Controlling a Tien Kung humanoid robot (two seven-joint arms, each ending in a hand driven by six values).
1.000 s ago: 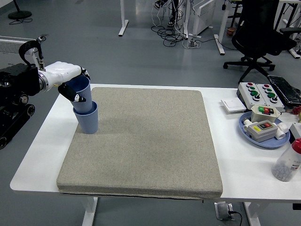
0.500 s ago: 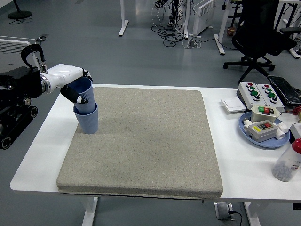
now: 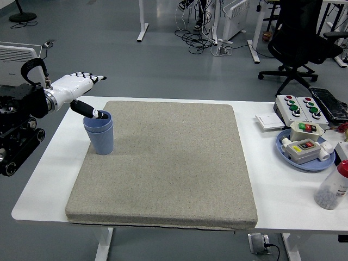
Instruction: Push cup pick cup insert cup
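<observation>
Cups (image 3: 99, 134), blue and nested one inside the other, stand upright at the left edge of the grey mat (image 3: 163, 163), toward its far corner, on the white bench (image 3: 272, 201). Just behind and left of them the left hand (image 3: 76, 86) hovers with its fingers (image 3: 92, 79) spread apart, holding nothing, while its dark thumb (image 3: 89, 111) reaches down over the inner cup's rim. At the bench's right end sit a bottle (image 3: 333, 186), a blue plate (image 3: 305, 159) carrying switch boxes, and a button box (image 3: 300, 107).
</observation>
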